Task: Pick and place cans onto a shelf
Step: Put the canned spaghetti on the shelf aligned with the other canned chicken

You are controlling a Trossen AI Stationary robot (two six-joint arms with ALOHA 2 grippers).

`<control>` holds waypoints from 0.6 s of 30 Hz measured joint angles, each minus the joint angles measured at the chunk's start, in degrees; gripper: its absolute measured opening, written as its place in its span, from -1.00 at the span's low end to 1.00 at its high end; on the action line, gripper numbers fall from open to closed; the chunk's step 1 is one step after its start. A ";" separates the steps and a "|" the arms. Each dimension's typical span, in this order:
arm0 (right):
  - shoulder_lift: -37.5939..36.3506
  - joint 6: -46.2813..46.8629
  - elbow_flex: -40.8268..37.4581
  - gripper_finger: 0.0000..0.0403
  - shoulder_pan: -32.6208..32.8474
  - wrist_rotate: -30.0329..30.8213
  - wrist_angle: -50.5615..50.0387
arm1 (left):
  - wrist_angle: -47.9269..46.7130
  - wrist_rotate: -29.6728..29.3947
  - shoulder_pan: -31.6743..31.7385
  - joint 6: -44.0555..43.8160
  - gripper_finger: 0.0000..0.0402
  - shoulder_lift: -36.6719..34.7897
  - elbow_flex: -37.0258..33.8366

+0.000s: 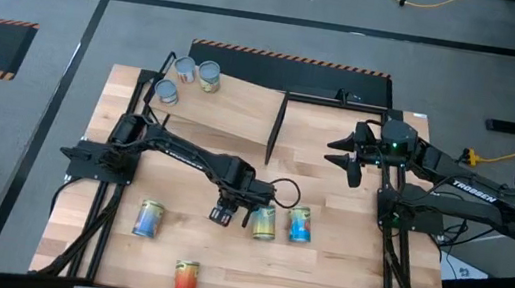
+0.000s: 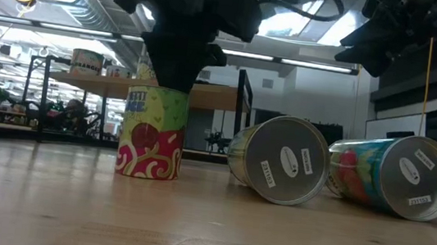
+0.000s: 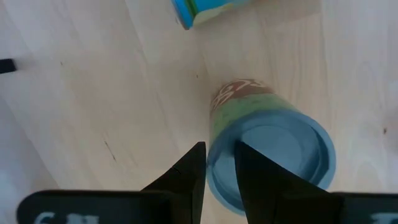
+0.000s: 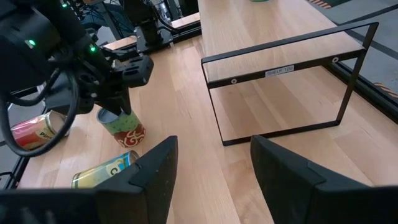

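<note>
An upright can (image 2: 151,135) with a green and red label and a pale-blue top (image 3: 267,155) stands on the table. My left gripper (image 3: 219,146) points down right over it, open, also seen in the high view (image 1: 220,215). Several more cans lie nearby: two beside it (image 1: 264,222) (image 1: 300,224), one to the left (image 1: 148,218) and one near the front edge (image 1: 185,280). Three cans (image 1: 185,68) stand on the tilted plywood shelf (image 1: 232,110). My right gripper (image 4: 214,168) hovers open by the shelf's right side (image 1: 347,157). My left gripper comes from above, pointing down, at the upright can's rim (image 3: 211,165). One finger (image 3: 194,171) stands outside the wall and the other (image 3: 258,180) over the top. A gap shows between them, and I cannot tell whether either touches. The can stands with its base on the table.
The shelf's black frame and upright divider (image 1: 275,126) stand at the table's far side, with open room under the frame (image 4: 280,112). Two lying cans (image 2: 280,158) (image 2: 394,175) are close to the right of the upright one. The right arm's base (image 1: 411,201) is at the right edge.
</note>
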 joint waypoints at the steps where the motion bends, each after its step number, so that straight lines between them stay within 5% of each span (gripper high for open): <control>1: 0.00 0.00 0.00 0.03 0.00 -0.01 0.00 | 0.08 0.01 0.00 0.01 -0.60 0.00 -0.05; 18: 0.00 0.00 0.00 0.03 0.00 -0.01 0.00 | -0.14 -0.07 0.00 0.44 -0.94 0.00 -0.14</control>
